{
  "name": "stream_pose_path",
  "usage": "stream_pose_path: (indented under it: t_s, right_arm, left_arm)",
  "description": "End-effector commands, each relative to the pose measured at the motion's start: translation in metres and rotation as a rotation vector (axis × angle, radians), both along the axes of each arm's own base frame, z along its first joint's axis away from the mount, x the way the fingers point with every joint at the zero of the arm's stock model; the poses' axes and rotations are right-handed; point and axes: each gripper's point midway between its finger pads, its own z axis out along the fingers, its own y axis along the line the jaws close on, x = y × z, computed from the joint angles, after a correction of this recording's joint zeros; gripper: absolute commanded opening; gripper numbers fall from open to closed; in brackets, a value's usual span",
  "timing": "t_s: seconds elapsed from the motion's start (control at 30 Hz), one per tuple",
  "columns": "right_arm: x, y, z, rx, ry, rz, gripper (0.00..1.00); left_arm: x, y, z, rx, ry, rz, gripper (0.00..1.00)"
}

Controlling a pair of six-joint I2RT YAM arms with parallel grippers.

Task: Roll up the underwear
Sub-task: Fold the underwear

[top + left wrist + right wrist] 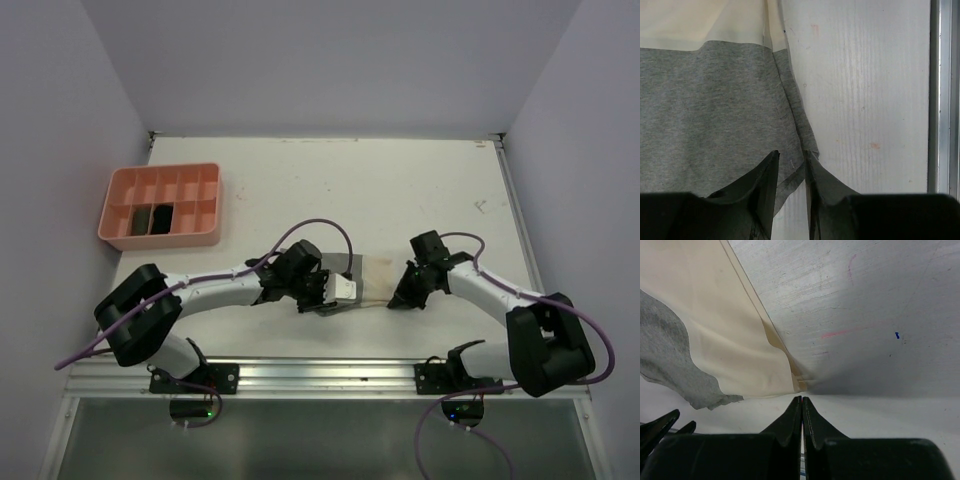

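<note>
One cream and grey underwear [368, 279] lies flat on the white table between my grippers. In the left wrist view its grey part [710, 110] fills the left side. My left gripper [792, 156] is open by a narrow gap, and the grey corner and hem lie between its fingers. In the right wrist view the cream part [715, 325] lies ahead. My right gripper [801, 399] is shut, with its tips right at the cream corner; a pinch is not visible. In the top view the left gripper [340, 291] and right gripper [397, 298] flank the cloth.
A pink compartment tray [115, 196] stands at the far left with dark rolls [146, 219] in two of its cells. A metal rail [942, 100] runs along the table's near edge. Walls close in the table at the back and both sides.
</note>
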Motion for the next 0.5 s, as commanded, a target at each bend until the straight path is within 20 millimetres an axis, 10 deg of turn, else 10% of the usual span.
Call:
stream_pose_path:
  t_s: [0.0,0.3,0.47]
  right_arm:
    - [-0.002,-0.006,0.003,-0.033,-0.005,-0.003,0.04]
    - [-0.005,-0.011,0.003,-0.054,0.005,-0.023,0.04]
    - [-0.006,-0.012,0.005,-0.055,-0.005,-0.026,0.04]
  left_arm:
    - [0.007,-0.011,0.008,-0.033,-0.029,0.019,0.31]
    - [0.003,-0.013,-0.01,0.006,-0.031,-0.002,0.31]
    - [0.007,-0.012,-0.014,0.02,-0.055,0.022,0.14]
